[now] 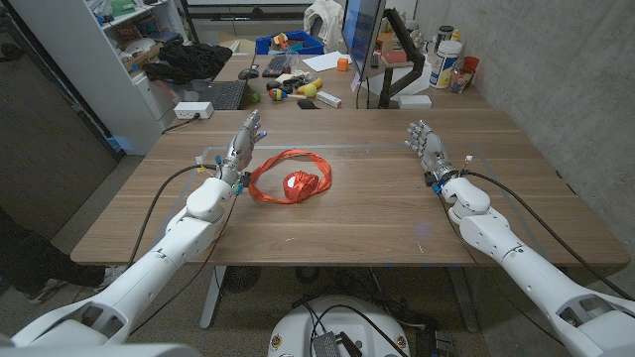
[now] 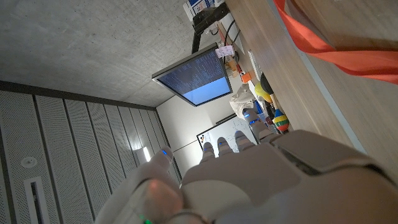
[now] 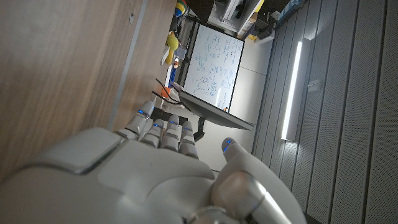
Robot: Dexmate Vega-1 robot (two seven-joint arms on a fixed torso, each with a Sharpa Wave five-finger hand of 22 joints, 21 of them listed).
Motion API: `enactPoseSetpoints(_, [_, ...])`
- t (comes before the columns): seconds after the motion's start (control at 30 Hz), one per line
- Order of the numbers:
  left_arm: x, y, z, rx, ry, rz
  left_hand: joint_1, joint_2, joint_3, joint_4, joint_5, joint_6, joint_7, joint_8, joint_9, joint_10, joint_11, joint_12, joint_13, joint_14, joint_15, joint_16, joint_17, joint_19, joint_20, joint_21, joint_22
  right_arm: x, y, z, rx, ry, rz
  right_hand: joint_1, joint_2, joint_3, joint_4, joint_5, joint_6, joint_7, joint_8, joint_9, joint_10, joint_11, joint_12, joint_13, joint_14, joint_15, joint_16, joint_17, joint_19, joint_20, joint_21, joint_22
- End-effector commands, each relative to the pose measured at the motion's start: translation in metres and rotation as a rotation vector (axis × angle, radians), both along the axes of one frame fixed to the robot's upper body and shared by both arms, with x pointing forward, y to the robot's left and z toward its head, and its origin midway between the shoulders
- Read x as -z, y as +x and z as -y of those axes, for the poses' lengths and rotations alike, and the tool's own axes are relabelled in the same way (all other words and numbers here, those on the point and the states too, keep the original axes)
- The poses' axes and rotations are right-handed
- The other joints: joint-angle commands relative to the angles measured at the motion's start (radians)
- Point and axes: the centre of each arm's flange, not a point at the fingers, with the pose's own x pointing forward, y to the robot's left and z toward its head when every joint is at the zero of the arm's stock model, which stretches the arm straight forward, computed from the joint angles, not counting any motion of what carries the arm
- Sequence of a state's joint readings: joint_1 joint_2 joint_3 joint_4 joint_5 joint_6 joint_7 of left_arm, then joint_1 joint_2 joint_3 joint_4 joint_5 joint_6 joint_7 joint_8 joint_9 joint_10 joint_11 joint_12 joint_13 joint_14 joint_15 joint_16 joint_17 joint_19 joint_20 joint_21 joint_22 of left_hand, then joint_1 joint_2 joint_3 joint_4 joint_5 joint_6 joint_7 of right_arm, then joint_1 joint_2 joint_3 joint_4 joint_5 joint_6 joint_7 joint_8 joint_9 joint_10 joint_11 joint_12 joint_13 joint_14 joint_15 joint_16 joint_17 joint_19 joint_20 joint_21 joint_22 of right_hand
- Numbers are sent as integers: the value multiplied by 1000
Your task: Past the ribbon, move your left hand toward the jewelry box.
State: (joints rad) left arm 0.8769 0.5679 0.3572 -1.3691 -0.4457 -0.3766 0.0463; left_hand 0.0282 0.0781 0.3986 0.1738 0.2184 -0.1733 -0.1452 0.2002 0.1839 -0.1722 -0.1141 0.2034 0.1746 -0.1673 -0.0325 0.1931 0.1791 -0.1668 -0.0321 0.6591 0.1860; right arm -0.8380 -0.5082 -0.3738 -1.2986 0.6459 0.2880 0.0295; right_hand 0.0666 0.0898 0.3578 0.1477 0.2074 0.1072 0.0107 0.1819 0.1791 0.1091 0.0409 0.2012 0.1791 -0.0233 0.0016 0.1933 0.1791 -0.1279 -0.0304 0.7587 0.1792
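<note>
Left hand: we are seeing our left hand (image 1: 241, 147) standing on its edge over the table (image 1: 397, 213), fingers stretched forward and a little apart, holding nothing.
Right hand: our right hand (image 1: 428, 149) is waiting well apart on the other side, fingers forward and apart, holding nothing.
Ribbon: the orange ribbon (image 1: 291, 178) is lying in a loose loop just beside our left hand, on its inner side, toward our right hand. In the left wrist view a band of the ribbon (image 2: 336, 43) is crossing the wood on the palm side of the left hand (image 2: 249, 180).
Box: we are taking the small red thing (image 1: 301, 185) inside the ribbon's loop for the jewelry box, though it is too small to tell for sure. It is sitting beyond the near band of ribbon, between our two hands and nearer the left one.
Progress: we are judging the reach as barely begun. The left hand is on the outer side of the ribbon, not over it, and the box is apart from the fingers.
Left to do: the hand is yet to cross the ribbon inward and close on the box.
Hard to see: the box's shape and lid are blurring into the ribbon. Both wrist views are showing mostly ceiling, wall and the palm sides of the hands, so the backs are hidden. The right wrist view gives the right hand (image 3: 155, 174) from its palm side.
</note>
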Motion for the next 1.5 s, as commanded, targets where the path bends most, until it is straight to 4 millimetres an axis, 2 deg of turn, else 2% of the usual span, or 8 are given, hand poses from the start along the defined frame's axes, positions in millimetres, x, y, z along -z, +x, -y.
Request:
enactPoseSetpoints(0.03, [-6,-11,3,-31,68,53,12,70,5,-6,5,-19,-3,4,2,-12,0,1,5,-14,-27,3,4,-54,-35,4,1,-1,-2,1,-4,1,5,-1,71,4,1,6,9,1,6,3,6,-3,6,3,-9,0,2,4,-2,-49,-5,2])
enactPoseSetpoints(0.77, [-19,-37,6,-85,207,164,17,66,7,-8,6,-11,-5,2,2,-6,-3,-1,5,-11,-31,1,4,-51,-38,0,0,-1,-3,-2,-7,1,10,-3,70,4,3,5,8,2,5,3,6,-2,6,3,-8,0,2,4,-1,-49,-10,2])
enactPoseSetpoints(1.5, [-29,-72,5,-151,331,261,24,62,10,-11,8,-1,-10,1,2,1,-3,-2,5,-6,-33,-1,3,-49,-37,-4,-1,0,-7,1,-13,-5,17,-5,67,3,5,5,9,2,6,3,6,-4,6,3,-8,0,1,3,1,-49,-14,2])
